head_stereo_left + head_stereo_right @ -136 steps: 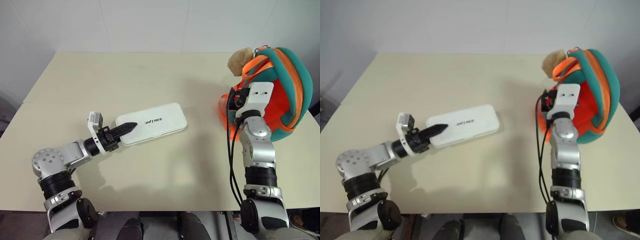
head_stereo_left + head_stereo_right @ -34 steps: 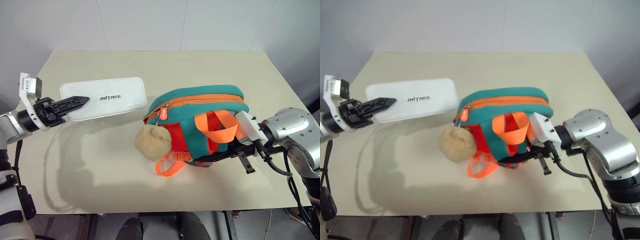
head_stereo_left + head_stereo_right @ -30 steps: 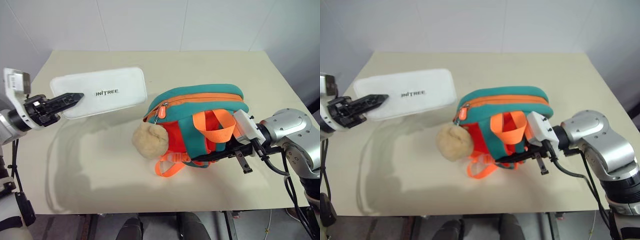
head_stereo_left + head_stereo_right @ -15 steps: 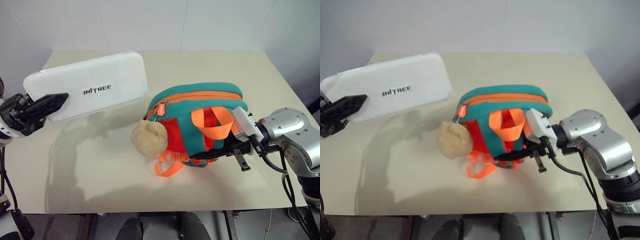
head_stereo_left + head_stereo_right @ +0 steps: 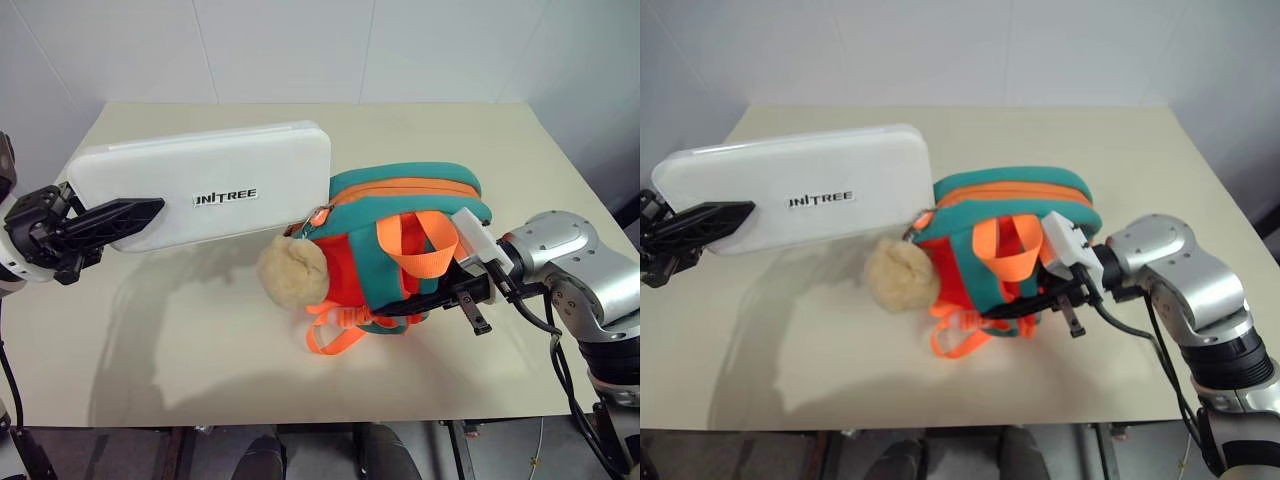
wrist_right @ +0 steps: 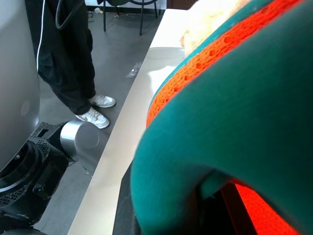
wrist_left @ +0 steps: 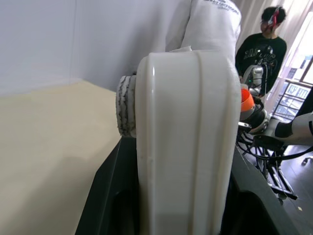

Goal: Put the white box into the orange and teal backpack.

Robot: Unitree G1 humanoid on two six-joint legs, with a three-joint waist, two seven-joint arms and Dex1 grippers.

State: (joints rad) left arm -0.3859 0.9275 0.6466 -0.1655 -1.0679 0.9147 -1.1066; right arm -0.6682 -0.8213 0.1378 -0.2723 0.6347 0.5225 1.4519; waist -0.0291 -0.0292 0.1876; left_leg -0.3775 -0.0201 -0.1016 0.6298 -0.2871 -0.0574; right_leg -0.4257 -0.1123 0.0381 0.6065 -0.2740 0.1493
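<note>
The left gripper (image 5: 115, 218) pinches one end of the white box (image 5: 215, 182), holding it on edge above the table (image 5: 200, 340), its far end just beside the backpack (image 5: 400, 240). The right gripper (image 5: 425, 303) is clamped on the backpack's lower edge, at the end away from the plush ball (image 5: 290, 272).

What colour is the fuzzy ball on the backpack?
Tan, clearest in the left eye view: ball on backpack.

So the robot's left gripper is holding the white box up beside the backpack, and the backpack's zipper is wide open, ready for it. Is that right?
Not quite. The left gripper does hold the white box up beside the orange and teal backpack, but the left eye view shows the zipper closed along the top, not open.
</note>
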